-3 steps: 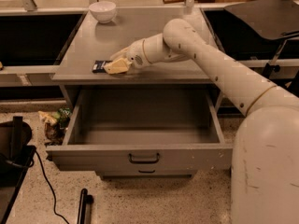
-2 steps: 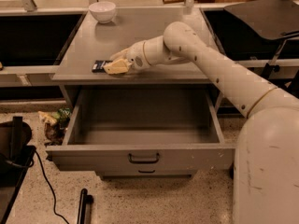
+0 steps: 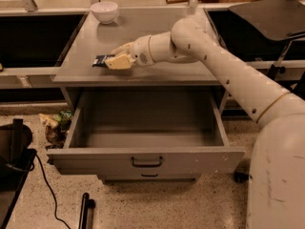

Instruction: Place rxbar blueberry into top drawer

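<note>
The gripper (image 3: 116, 56) sits low over the cabinet top (image 3: 157, 30) at the bar's (image 3: 100, 60) right end, behind the open drawer (image 3: 145, 159); it grips the bar.

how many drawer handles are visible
2: one handle on the open top drawer, a lower handle on the drawer front beneath. Pincer holds the rxbar blueberry just above the cabinet top.

Warm, dim light evenly covers the pincer (image 3: 117, 61) low over the countertop (image 3: 162, 27).
</note>
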You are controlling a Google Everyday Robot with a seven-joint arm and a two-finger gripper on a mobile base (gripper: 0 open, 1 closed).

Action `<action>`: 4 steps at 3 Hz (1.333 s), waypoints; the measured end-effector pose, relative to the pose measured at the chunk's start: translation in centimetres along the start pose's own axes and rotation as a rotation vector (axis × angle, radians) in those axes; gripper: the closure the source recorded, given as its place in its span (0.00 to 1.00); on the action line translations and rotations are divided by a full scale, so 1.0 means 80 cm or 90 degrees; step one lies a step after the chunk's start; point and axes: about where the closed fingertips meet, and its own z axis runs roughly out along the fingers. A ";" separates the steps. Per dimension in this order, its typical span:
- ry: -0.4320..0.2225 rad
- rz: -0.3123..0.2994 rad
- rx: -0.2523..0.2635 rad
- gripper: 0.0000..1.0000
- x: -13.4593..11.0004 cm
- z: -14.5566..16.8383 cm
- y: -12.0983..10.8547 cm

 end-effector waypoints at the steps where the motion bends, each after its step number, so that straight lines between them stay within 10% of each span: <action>1: -0.055 -0.067 -0.005 1.00 -0.055 -0.024 0.027; 4: -0.116 -0.085 -0.068 1.00 -0.083 -0.021 0.078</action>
